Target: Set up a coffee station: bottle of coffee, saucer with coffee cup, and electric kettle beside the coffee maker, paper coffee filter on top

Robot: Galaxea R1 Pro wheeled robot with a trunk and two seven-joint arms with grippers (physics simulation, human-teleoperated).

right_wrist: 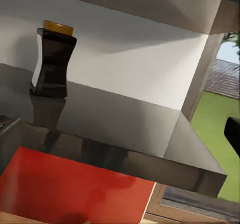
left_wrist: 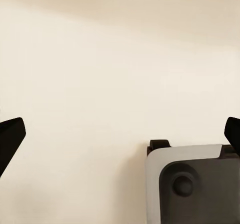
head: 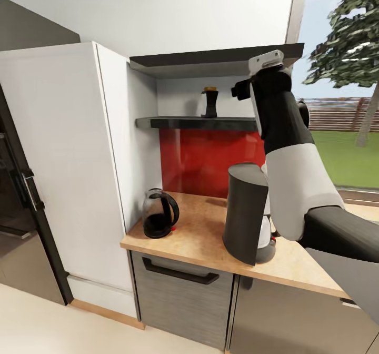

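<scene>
Countertop [head: 200, 238] comes first from where I stand, wood-toned, with the tall dark coffee maker [head: 245, 213] at about 5 o'clock of centre in the head view and the glass electric kettle [head: 159, 213] well apart from it at 8 o'clock, near the white cabinet side. Behind them rises the red backsplash [head: 205, 159], and above that the dark kitchen shelf [head: 200, 123], where the bottle of coffee [head: 209, 102] stands upright with its amber lid, at roughly 12 o'clock.

The right arm [head: 284, 148] is raised toward shelf height, so I judge the bottle fetch to be the step in hand. The next move calls for carrying the claw across and inward until the bottle sits between the fingers.

From the right wrist, the bottle [right_wrist: 53, 61] is off to one side on the shelf, well apart from the one dark fingertip [right_wrist: 233, 134] at the frame edge; the claw seems spread wide and holds nothing. The left gripper [left_wrist: 120, 134] also gapes wide over pale floor [left_wrist: 100, 84], empty.
</scene>
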